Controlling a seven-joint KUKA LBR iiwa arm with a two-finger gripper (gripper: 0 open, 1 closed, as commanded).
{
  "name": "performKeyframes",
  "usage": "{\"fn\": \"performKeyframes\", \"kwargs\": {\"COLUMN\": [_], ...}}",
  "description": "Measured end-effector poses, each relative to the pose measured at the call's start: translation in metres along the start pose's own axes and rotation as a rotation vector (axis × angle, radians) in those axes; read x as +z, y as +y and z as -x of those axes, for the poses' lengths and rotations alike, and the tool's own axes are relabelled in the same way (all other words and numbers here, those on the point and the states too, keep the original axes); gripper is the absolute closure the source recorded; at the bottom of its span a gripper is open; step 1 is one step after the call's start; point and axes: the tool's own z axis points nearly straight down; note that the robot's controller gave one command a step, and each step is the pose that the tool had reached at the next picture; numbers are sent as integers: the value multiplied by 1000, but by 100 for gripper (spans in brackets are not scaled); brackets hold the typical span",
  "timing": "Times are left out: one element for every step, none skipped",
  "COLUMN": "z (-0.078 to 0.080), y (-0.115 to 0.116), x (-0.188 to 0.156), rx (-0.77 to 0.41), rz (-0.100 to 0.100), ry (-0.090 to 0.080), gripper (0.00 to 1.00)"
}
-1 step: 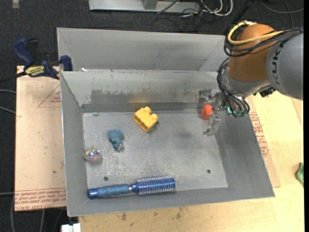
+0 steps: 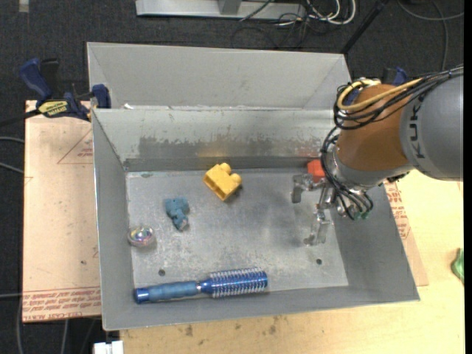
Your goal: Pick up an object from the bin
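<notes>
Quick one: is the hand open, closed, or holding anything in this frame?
Hand: open, nothing between its fingers, low over bare floor in the right part of the bin.

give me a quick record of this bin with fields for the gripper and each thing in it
bin: grey metal, a few loose things, well apart
gripper: low over bare floor at the bin's right, open, nothing between its fingers
yellow block: by the back wall, near the middle
blue-grey lump: left of centre
shiny ball: far left of the floor
blue brush: lying along the front edge
red thing: back right, partly hidden by the arm
</notes>
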Motion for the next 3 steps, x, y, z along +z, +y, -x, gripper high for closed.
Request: {"fn": "performKeyframes", "kwargs": {"z": [12, -84, -83], "y": [98, 130, 130], "x": [-36, -5, 27], "rx": [-84, -144, -200], "rz": [1, 0, -5], "ry": [-13, 2, -28], "gripper": [0, 0, 0]}}
